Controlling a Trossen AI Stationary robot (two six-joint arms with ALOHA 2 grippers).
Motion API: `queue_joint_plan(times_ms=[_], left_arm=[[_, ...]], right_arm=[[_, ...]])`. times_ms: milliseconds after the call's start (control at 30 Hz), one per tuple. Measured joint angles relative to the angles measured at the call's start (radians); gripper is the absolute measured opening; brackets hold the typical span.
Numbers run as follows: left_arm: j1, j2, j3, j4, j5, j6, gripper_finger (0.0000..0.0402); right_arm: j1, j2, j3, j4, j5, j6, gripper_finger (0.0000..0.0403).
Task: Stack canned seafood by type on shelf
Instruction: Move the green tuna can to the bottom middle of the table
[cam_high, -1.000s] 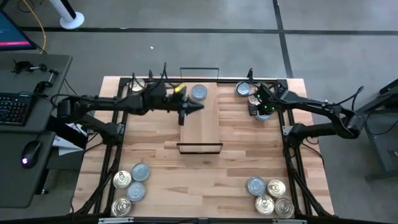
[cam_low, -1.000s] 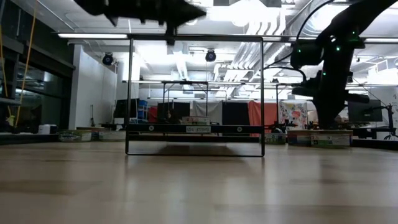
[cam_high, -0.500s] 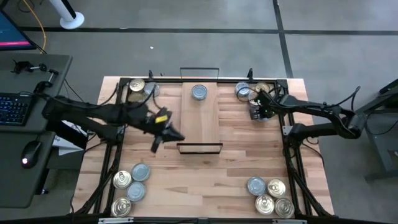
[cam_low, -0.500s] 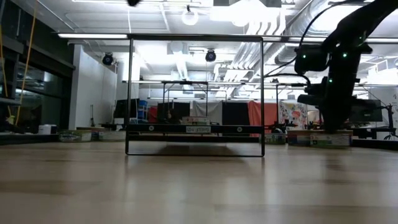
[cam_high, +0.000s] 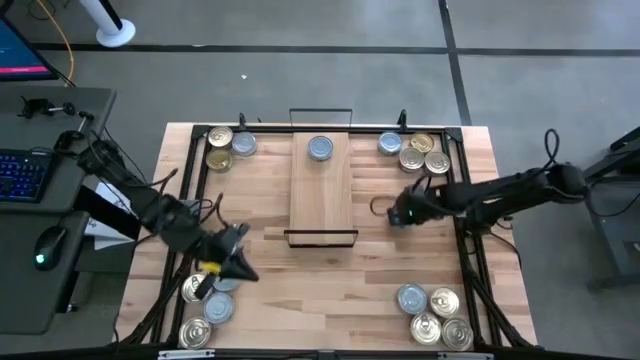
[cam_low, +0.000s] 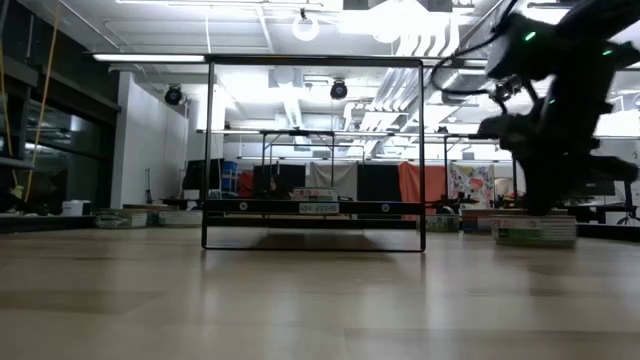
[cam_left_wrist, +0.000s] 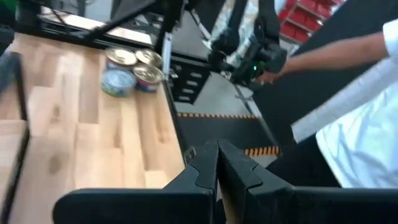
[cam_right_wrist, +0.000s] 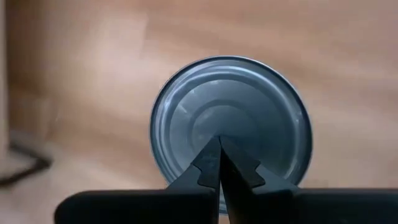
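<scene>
One silver-blue tin (cam_high: 320, 149) stands on the shelf (cam_high: 322, 200), at its far end, while the rest of the canned seafood waits in four clusters at the table's corners. The right gripper (cam_high: 400, 212) hangs just beside the shelf's right edge. Its wrist view shows its fingers pressed together over the lid of a second silver-blue tin (cam_right_wrist: 261, 124), with bare tabletop (cam_high: 340, 280) all around it. The fingertips touch that lid.

Judged from the task, the step in hand is sliding this tin over the tabletop toward the table's front, before it goes onto the plank with its own kind. Pressed-together fingers cannot take a flat round can, but they can stay shut to drag it along by its lid; to lift it, they would need to spread, drop astride the rim and close squarely across the middle. Lifted level, the tin should then land flat on top of the shelved one, since a tilted set-down on a plain lid could slide off.

The left gripper (cam_high: 238, 266), its fingers also pressed together, hovers near the front-left cluster (cam_high: 217, 308) — gold and silver-blue tops mixed. The thin black wire frame (cam_high: 322, 238) at the shelf's near end stands close to the right arm's path and could snag it. The far-right cluster (cam_high: 422, 150) lies behind that arm. Beyond the table edge, the left wrist view catches a person's white sleeve (cam_left_wrist: 348, 134) and a hand (cam_left_wrist: 273, 70) on a dark device — well apart from both arms.
</scene>
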Motion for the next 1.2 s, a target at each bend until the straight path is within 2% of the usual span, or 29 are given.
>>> queue_joint_plan(times_ms=[267,533,700,1000,1100,1200], left_arm=[[-0.115,0.078,0.0,0.047,-0.147,-0.036,0.0],[-0.139,0.262,-0.001,0.208,-0.231,-0.124,0.0],[-0.139,0.384,-0.001,0.288,-0.248,-0.21,0.0],[-0.135,0.583,-0.001,0.335,-0.312,-0.355,0.0],[-0.122,0.641,-0.001,0.335,-0.312,-0.357,0.0],[-0.099,0.687,-0.001,0.34,-0.314,-0.345,0.0]], right_arm=[[0.304,0.034,-0.001,0.134,0.024,0.259,0.0],[0.443,0.22,0.02,0.434,0.061,0.299,0.0],[0.481,0.39,0.164,0.472,0.058,0.164,0.0],[0.495,0.713,0.569,0.462,0.052,-0.194,0.0],[0.489,0.772,0.696,0.431,0.047,-0.349,0.0],[0.488,0.768,0.797,0.344,0.05,-0.46,0.0]])
